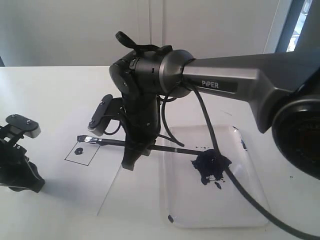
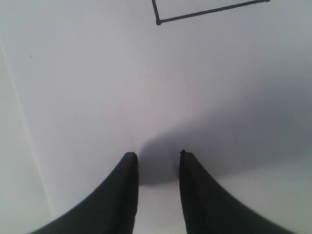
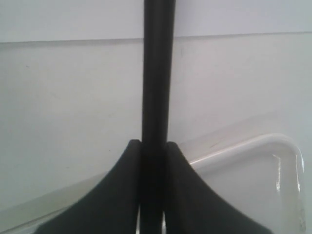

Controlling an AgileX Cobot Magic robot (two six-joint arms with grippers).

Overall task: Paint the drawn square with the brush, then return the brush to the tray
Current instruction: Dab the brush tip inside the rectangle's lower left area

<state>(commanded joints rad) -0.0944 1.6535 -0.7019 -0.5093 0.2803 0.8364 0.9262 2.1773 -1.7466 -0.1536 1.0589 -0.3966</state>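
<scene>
The brush (image 1: 145,146) is clamped between the closed fingers of the right gripper (image 1: 134,156), which grips it near mid-handle. In the right wrist view the black handle (image 3: 157,73) runs straight out from the tight jaws. In the exterior view its long axis lies nearly level and crosswise. The dark tip and silver ferrule (image 1: 93,140) point left toward the square (image 1: 80,152), and the tail end points right, over the tray (image 1: 225,205). The tip sits just beside the square's far edge; whether it touches the paper (image 1: 70,187) I cannot tell.

Inside the square's outline is one small dark blue dab (image 1: 78,151); the rest of its inside is white.

The tray lies right of the paper, its near-left corner clear of the paper's edge. It holds a dark blue paint blot (image 1: 211,165) with spatters around it and one small spot (image 1: 171,218) near its front rim. The arm's black cable (image 1: 235,185) hangs across the tray.

The left gripper (image 2: 156,156) hovers low over the paper near a corner of the square (image 2: 209,12), fingers apart, with nothing between them.
</scene>
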